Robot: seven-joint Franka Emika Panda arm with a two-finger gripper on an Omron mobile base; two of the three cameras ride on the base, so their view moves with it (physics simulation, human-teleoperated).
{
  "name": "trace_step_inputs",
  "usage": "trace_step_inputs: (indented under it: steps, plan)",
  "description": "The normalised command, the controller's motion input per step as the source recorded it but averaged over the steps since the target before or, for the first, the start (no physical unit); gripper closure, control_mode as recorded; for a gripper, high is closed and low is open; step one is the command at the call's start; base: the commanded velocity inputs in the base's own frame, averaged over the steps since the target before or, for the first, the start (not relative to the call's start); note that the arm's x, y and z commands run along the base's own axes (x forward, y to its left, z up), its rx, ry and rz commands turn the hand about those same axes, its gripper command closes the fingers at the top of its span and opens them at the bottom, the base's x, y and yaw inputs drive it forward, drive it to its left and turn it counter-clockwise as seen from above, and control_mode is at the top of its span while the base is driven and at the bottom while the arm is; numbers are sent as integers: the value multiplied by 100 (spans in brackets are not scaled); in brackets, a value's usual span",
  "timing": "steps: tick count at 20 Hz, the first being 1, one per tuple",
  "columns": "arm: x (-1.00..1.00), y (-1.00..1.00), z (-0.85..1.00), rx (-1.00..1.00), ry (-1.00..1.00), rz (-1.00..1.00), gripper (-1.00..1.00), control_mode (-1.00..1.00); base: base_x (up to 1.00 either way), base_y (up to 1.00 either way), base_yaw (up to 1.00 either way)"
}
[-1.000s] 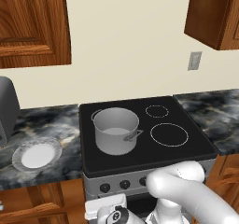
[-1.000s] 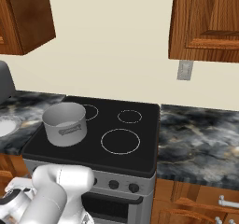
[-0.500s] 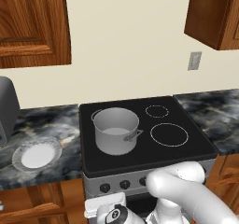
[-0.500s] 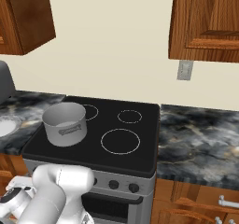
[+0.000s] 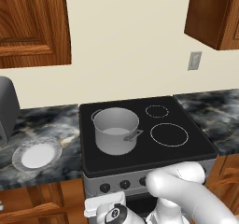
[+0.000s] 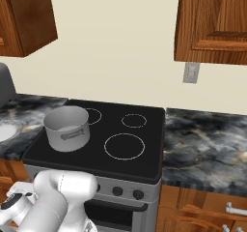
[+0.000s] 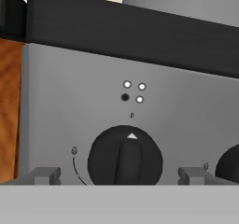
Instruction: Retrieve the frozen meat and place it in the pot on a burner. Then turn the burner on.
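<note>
Now gripper (image 7: 120, 174) open, facing stove knob (image 7: 124, 157)

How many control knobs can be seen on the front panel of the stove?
3 in the right base view: one beside the robot's arm, then two further right. The arm covers the panel's left end, so more knobs may be hidden there.

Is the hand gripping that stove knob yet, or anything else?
Nothing is held. The hand is open, its fingertips standing apart on either side of the black stove knob without closing on it.
</note>
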Motion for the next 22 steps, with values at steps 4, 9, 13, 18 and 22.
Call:
trace_step_inputs:
  steps: [4,9,13,18,22]
  plan:
    - [5,0,0,0,0,0,-100,-100,0,0,0]
    - [6,0,0,0,0,0,-100,-100,0,0,0]
    - [5,0,0,0,0,0,-100,-100,0,0,0]
    - [0,0,0,0,-1,0,-100,-100,0,0,0]
    - [0,0,0,0,0,0,-100,-100,0,0,0]
